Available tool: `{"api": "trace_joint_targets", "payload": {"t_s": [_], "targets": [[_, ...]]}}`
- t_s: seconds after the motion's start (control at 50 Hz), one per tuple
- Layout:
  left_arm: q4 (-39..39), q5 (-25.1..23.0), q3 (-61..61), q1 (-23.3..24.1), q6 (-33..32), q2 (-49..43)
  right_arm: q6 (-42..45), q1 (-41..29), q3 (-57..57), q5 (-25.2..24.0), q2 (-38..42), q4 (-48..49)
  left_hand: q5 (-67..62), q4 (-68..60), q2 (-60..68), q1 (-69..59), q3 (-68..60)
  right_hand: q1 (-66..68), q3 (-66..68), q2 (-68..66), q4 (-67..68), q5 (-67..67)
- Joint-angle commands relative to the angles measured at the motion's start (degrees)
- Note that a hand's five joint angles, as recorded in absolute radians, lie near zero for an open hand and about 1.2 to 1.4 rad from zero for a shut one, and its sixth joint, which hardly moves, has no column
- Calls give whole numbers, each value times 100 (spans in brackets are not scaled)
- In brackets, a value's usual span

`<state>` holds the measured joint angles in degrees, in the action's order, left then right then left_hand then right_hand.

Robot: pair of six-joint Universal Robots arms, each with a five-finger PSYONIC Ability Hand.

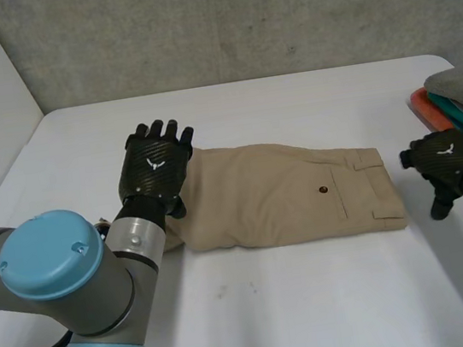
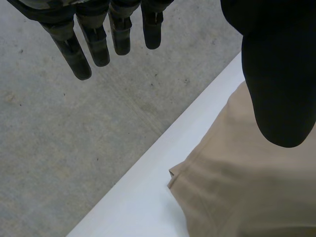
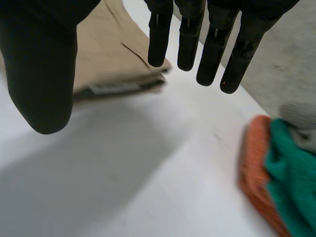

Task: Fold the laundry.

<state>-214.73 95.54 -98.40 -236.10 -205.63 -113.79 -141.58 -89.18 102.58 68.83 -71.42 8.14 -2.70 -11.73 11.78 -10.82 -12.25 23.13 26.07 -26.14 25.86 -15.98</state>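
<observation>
Being held wide and empty, the left hand point(image 1: 155, 167) is hovering over the leg end of the trousers point(image 1: 286, 192), which are lying on the table point(image 1: 318, 299), halved lengthwise. The right hand point(image 1: 446, 162), likewise spread and empty, is being held beside the waistband. Judgement: hem corners should be pinched squarely.

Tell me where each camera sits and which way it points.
Head view: between and behind the arms, looking down at the white table; left hand and right hand show.
Left wrist view: on the left wrist, looking along its open hand to a corner of the khaki trousers and the grey floor.
Right wrist view: on the right wrist, looking along its open hand to the pile of clothes.
All three see the khaki trousers; head and right wrist views share the pile of clothes.
</observation>
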Motion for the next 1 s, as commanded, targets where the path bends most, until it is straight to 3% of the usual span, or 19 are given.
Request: {"api": "trace_joint_targets", "payload": {"t_s": [0.02,0.26,0.32,0.38,0.56,0.68,0.84,0.92,1.0], "targets": [[-8,0,-83,2,94,15,-835,-152,26,-599,93,-24,270,173,-178,82,225,428,134,-127,155,-143],[1,0,-101,2,243,6,-932,-425,-414,-547,1086,143,270,173,-178,82,225,1167,873,-866,894,-882],[10,0,-101,-6,261,6,-994,-434,-511,-547,1210,266,270,173,-178,82,225,2257,1963,-1956,1984,-1972],[10,0,-110,-33,261,6,-1020,-443,-528,-529,1219,451,270,173,-178,82,225,5632,5339,-5332,5360,-5347],[19,0,-127,-33,261,50,-968,-390,-450,103,973,636,270,173,-178,82,225,5687,5393,-5386,5414,-5402],[19,0,-180,-33,269,138,-792,-302,-388,192,604,504,270,173,-178,82,225,5687,5393,-5386,5414,-5402],[19,0,-259,-103,269,217,639,76,-423,183,313,187,270,173,-178,82,225,5687,5393,-5386,5414,-5402],[19,0,-259,-121,269,252,1439,-336,-598,113,182,336,270,173,-178,82,225,5687,5393,-5386,5414,-5402],[19,0,-268,-112,278,357,1713,-1373,-994,-19,120,600,270,173,-178,82,225,5687,5393,-5386,5414,-5402]]}}
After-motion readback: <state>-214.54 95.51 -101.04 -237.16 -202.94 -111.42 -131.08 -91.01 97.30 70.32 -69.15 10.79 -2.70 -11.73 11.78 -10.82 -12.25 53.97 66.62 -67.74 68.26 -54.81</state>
